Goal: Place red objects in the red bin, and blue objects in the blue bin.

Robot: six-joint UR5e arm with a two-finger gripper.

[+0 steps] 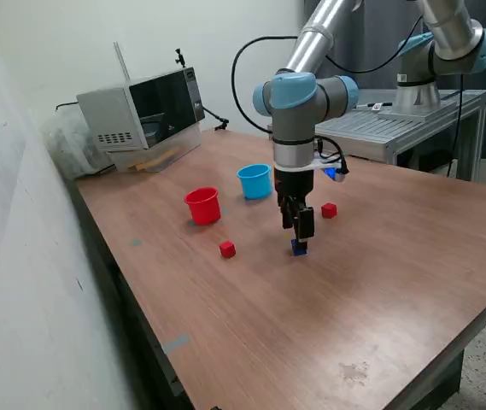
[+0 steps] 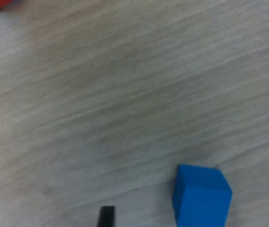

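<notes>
The claw (image 1: 299, 229) hung low over the middle of the desk (image 1: 379, 290), pointing straight down, with its tips almost at the wooden surface. Directly under it sat a dark blue cube (image 1: 299, 248), resting on the desk. In the wrist view the same cube (image 2: 201, 195) lay between the two dark fingertips (image 2: 107, 216), nearer to one of them than the other, with bare wood showing on either side. The fingers stood spread apart and neither touched the cube, so the claw was open and held nothing.

A red cube (image 1: 329, 210) lay just beyond the claw, toward the far edge of the desk and a little to the exterior view's right. Another red cube (image 1: 227, 249) lay on the exterior view's left of the claw, closer to the desk's left edge. A red blur at one corner of the wrist view could not be identified.

The light blue cup (image 1: 254, 181) stood upright behind the claw, toward the far edge. The red cup (image 1: 202, 206) stood upright beside it, on the exterior view's left and slightly nearer, the two close but apart. What either cup held could not be made out.

A microwave (image 1: 144, 115) occupied the desk's far left corner.
</notes>
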